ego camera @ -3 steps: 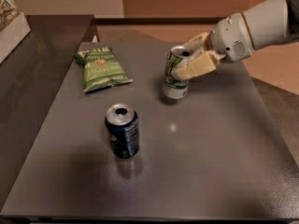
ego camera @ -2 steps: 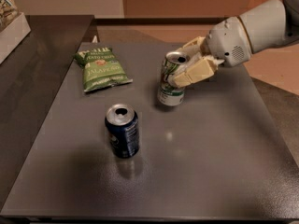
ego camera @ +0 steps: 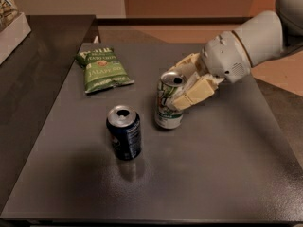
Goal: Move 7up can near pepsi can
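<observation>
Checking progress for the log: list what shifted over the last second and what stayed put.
The pincer, still shut on the 7up can, carried it left and toward the camera, closer to the pepsi can; a gap remains between them. The pepsi can and the jalapeño chip bag stayed put.

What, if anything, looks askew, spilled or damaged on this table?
Only the 7up can leans slightly, clasped by the gripper right of the upright pepsi can. The chip bag lies flat at rear left of the table. Nothing spilled or dented shows.
</observation>
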